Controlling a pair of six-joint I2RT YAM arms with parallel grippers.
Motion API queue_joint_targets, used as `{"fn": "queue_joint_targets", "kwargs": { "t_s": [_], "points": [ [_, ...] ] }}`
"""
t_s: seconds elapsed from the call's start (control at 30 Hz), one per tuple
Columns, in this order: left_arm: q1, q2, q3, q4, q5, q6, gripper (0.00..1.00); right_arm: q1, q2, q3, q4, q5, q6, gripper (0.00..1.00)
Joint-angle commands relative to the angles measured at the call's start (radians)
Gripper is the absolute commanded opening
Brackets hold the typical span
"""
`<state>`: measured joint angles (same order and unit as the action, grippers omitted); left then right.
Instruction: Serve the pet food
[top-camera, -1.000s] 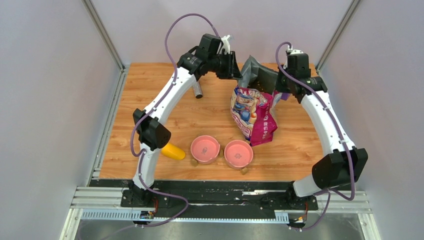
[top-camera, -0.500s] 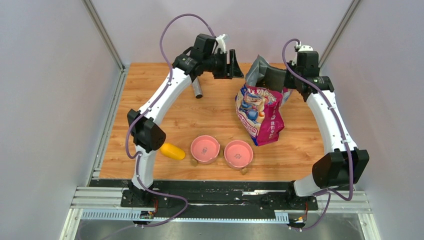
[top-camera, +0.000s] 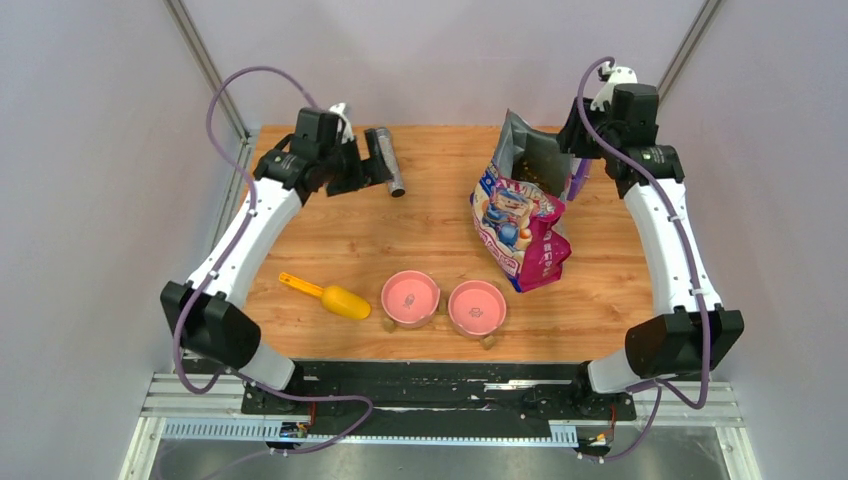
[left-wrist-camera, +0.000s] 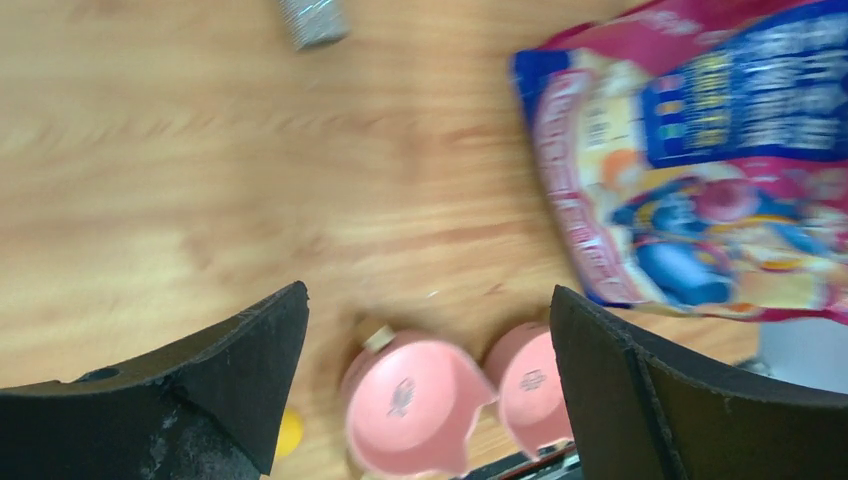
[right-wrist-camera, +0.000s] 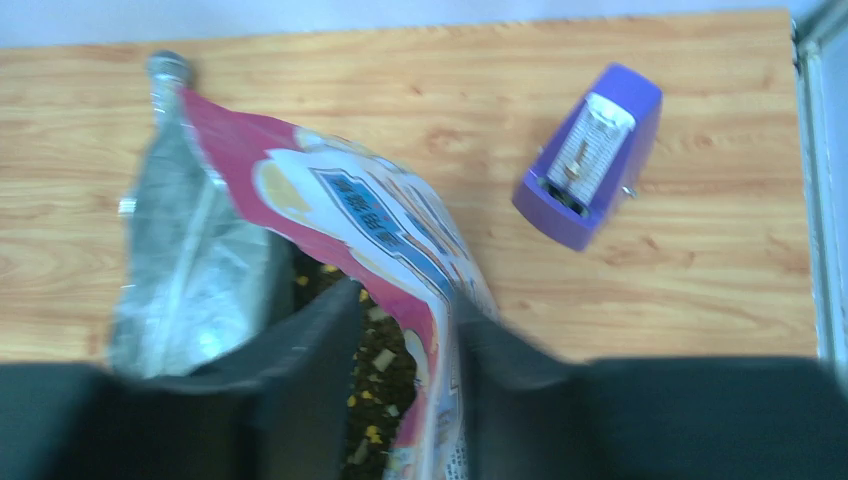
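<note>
The pet food, dark kibble with a few yellow bits, lies inside the open purple-pink bag, which stands at the back right of the table. My right gripper is open and straddles the bag's printed wall: one finger is inside over the kibble, the other outside. In the top view the right gripper is at the bag's right rim. My left gripper hangs wide open and empty at the back left, well clear of the bag. Two empty pink bowls sit near the front.
A yellow scoop lies left of the bowls. A silver cylinder lies beside the left gripper. A purple box sits on the wood right of the bag. Metal posts and grey walls close in the table's sides.
My left arm has swung away from the bag's mouth to the back left, opening wide. My right gripper has opened on the bag's rim. The scoop is now uncovered.
</note>
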<state>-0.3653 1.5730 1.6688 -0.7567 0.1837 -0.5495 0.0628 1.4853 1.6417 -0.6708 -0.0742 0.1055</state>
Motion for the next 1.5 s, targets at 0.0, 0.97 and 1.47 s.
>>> {"fn": "queue_joint_targets", "kwargs": {
  "t_s": [0.0,0.97,1.47],
  "points": [
    [0.084,-0.129,-0.221,-0.070,-0.171,-0.064,0.97,-0.007,-0.078,0.089,0.063,-0.118,0.078,0.48],
    [0.253,-0.093,-0.717,-0.079,-0.374,-0.397,0.80,0.045,-0.172,0.050,0.074,-0.305,0.146,0.83],
    [0.254,-0.021,-0.828,0.092,-0.368,-0.413,0.51,0.046,-0.192,0.051,0.059,-0.283,0.143,0.83]
  ]
}}
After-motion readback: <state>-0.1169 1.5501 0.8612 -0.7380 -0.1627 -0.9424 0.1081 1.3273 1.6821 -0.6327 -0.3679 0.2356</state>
